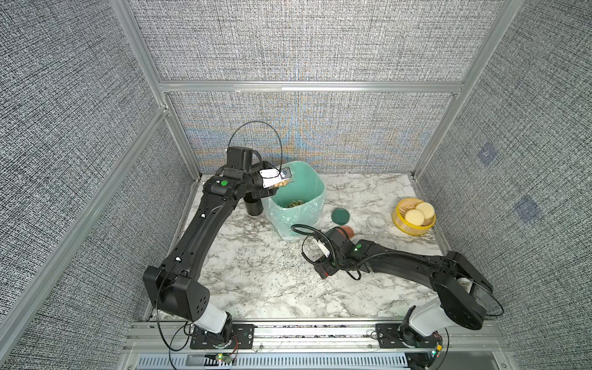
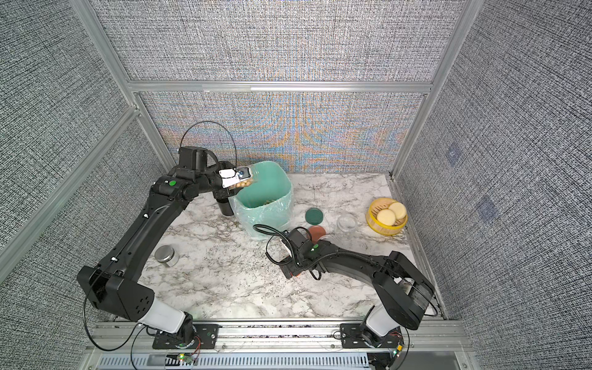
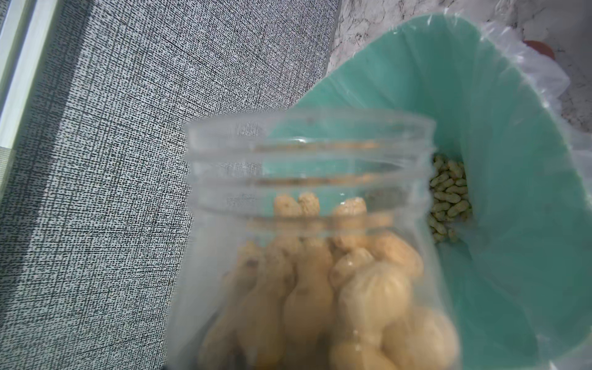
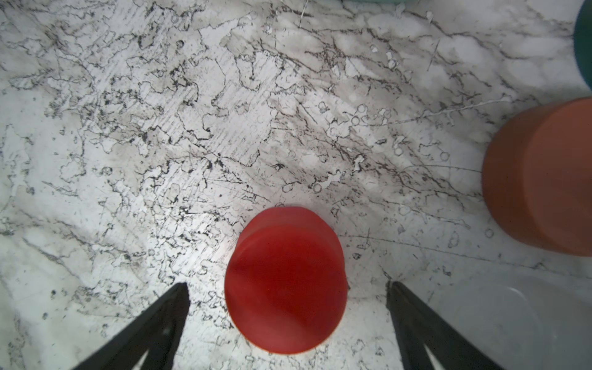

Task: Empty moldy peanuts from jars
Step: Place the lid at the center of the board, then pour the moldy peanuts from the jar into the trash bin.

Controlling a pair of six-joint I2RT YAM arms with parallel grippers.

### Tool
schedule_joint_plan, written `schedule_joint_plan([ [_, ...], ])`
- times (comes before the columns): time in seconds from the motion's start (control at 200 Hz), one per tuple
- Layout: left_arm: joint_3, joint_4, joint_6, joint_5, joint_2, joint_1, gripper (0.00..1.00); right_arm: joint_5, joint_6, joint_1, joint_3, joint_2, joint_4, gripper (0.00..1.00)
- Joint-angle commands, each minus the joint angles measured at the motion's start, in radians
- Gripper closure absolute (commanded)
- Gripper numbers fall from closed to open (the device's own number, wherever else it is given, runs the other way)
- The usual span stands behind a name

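Noted marbled tabletop [image 1: 256, 282] inside grey fabric walls; found left gripper [image 1: 279, 181] clenched on an uncapped clear jar [image 3: 307, 179], tilted with its mouth towards the green-lined bin [image 1: 312, 182]; saw tan, shell-textured moldy peanuts [image 3: 323, 288] packed in that jar, with greenish peanuts [image 3: 448, 198] heaped at the bin's bottom; further right, recorded dark green lid [image 1: 340, 215] flat on the table; found right gripper [image 4: 288, 286] released, fingers astride but clear of a red lid [image 4: 285, 256]; logged terracotta lid [image 4: 544, 179] and empty jar [image 1: 375, 226] nearby.
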Motion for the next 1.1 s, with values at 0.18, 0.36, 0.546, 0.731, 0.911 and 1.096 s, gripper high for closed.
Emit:
schedule_joint_plan([
  [0.18, 0.071, -0.012, 0.083, -0.049, 0.045, 0.001, 1.00, 0.014, 0.004, -0.003, -0.035, -0.125, 0.097, 0.02],
  [0.36, 0.138, -0.039, 0.242, -0.035, 0.082, 0.000, 1.00, 0.106, 0.043, -0.035, -0.129, -0.329, 0.167, 0.02],
  [0.546, 0.130, 0.006, 0.557, -0.117, 0.089, -0.053, 1.00, 0.146, 0.054, -0.111, -0.197, -0.516, 0.196, 0.02],
  [0.731, 0.079, 0.085, 0.873, -0.312, 0.120, -0.125, 1.00, 0.131, 0.057, -0.165, -0.241, -0.594, 0.218, 0.02],
  [0.911, 0.065, 0.149, 1.027, -0.436, 0.163, -0.146, 1.00, 0.104, 0.074, -0.178, -0.260, -0.620, 0.237, 0.02],
  [1.096, -0.001, 0.345, 1.221, -0.559, 0.186, -0.147, 1.00, 0.097, 0.071, -0.183, -0.269, -0.625, 0.246, 0.02],
])
